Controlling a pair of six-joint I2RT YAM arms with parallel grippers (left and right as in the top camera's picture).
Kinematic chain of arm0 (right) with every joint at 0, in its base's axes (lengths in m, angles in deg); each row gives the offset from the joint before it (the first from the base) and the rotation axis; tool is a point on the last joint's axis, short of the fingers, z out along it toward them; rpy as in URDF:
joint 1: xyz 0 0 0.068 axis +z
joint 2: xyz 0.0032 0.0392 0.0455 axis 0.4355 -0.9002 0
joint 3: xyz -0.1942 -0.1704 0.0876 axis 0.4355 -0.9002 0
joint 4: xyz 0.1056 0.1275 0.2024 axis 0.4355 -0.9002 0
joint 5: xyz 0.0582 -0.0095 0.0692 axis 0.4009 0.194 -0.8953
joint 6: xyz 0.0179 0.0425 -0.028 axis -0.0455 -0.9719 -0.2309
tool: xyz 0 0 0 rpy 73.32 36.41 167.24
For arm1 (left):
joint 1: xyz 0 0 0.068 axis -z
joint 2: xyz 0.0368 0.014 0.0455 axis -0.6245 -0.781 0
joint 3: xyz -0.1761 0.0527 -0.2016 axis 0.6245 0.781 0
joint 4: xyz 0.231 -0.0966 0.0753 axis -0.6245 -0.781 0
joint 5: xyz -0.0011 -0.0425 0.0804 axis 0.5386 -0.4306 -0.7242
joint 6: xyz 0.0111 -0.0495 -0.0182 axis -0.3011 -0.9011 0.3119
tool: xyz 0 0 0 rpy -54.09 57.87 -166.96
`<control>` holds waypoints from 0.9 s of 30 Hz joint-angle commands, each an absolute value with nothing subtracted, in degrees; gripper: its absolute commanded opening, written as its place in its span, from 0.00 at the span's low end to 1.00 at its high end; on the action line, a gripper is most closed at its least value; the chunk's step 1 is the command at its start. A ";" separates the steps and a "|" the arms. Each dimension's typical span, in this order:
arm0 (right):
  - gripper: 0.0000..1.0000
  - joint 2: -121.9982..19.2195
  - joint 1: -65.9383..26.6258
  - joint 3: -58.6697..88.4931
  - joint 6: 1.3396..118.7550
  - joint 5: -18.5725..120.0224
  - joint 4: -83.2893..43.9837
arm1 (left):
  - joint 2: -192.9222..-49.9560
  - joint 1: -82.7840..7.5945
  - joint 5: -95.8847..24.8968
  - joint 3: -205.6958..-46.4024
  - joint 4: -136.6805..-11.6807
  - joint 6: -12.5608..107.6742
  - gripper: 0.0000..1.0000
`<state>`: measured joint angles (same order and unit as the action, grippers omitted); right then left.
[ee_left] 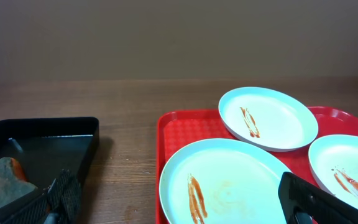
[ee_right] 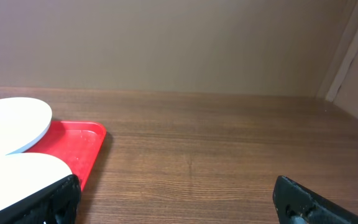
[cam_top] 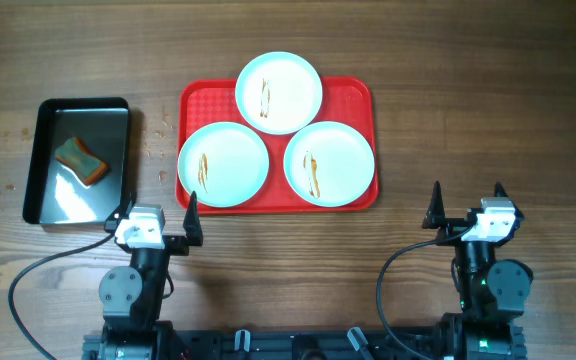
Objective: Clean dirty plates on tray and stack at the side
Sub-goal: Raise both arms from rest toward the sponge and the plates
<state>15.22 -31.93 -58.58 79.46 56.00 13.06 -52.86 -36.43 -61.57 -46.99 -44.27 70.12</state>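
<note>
Three white plates lie on the red tray point(cam_top: 353, 92): one at the back point(cam_top: 279, 92), one front left point(cam_top: 223, 163), one front right point(cam_top: 329, 163). Each bears a brown-orange sauce streak. My left gripper point(cam_top: 158, 213) stands open near the table's front, just left of the tray's front left corner, with nothing between its fingers. In the left wrist view the front left plate point(ee_left: 229, 186) lies close ahead, the back plate point(ee_left: 269, 118) beyond it. My right gripper point(cam_top: 467, 202) is open and empty, to the right of the tray. In the right wrist view the tray's corner point(ee_right: 89, 143) shows at the left.
A black metal pan point(cam_top: 43, 125) sits left of the tray and holds a green and orange sponge point(cam_top: 80, 162). The sponge point(ee_left: 2, 180) also shows in the left wrist view. Small crumbs or specks point(cam_top: 158, 135) dot the wood between pan and tray.
</note>
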 commanded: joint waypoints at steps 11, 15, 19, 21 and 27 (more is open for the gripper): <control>1.00 15.07 -31.67 -58.67 78.28 46.41 14.17 | -52.97 -36.18 -56.59 -46.51 -42.94 70.89 1.00; 1.00 15.07 -31.67 -56.66 74.54 39.22 15.02 | -53.06 -36.18 -52.19 -50.47 -42.76 66.34 1.00; 1.00 13.58 -31.67 -51.04 70.65 35.48 15.05 | -58.24 -36.18 -50.86 -60.98 -46.65 65.49 1.00; 1.00 10.21 -31.67 -47.26 70.25 32.90 15.02 | -64.05 -36.18 -49.79 -67.76 -50.17 65.51 1.00; 1.00 -12.60 -31.67 -30.50 66.01 25.21 14.32 | -87.29 -36.18 -47.91 -90.64 -65.95 65.53 1.00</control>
<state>-3.56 -31.91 -38.01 69.21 31.26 14.59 -79.33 -36.43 -50.07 -82.18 -61.14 66.01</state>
